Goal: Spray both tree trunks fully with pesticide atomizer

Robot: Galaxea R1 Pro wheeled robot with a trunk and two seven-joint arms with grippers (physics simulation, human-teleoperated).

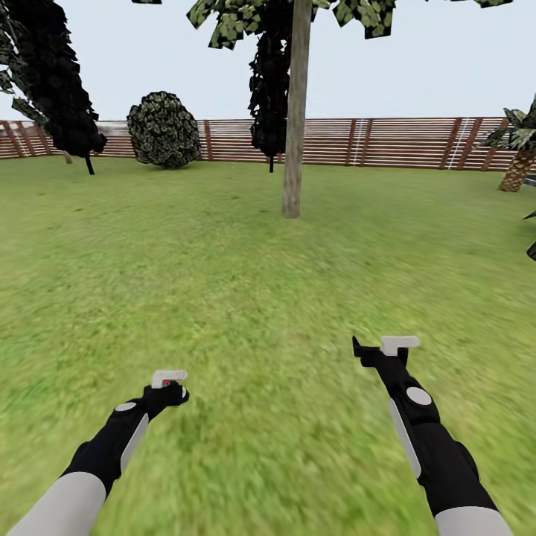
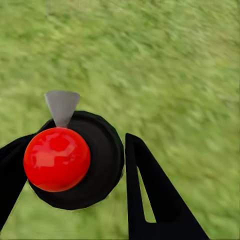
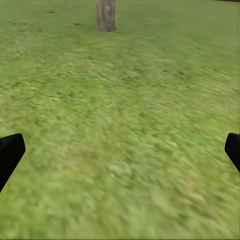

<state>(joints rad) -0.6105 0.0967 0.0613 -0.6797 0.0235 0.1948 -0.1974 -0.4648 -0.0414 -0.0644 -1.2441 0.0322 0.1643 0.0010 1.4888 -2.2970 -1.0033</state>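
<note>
Out on the grass lawn (image 1: 223, 298), the left gripper (image 1: 170, 387) is held low over the turf with its two black fingers (image 2: 150, 190) pinching the pesticide atomizer (image 2: 75, 160): a black round body with a glossy red cap and a grey nozzle pointing ahead. In the head view the same bottle shows as a small bit of red at the end of the left arm. The fingers sit against either side of the bottle's body, so the jaws are only as far apart as the bottle is wide.

The right gripper (image 1: 380, 350) hangs above the grass well to the other side, holding nothing; in its wrist view the two fingertips (image 3: 10, 152) lie at opposite edges, spread wide, with bare lawn between them.

Counted: two arms, one atomizer. One tree trunk (image 1: 295, 112) stands ahead near the middle of the lawn, pale and straight, its base also seen in the right wrist view (image 3: 106, 15). A dark-leaved tree (image 1: 52, 82) stands far left by the fence, another dark mass of foliage hangs behind the trunk, one round bush (image 1: 164, 130) sits near the wooden fence (image 1: 387, 141), and one small palm (image 1: 517, 156) is at the far right
</note>
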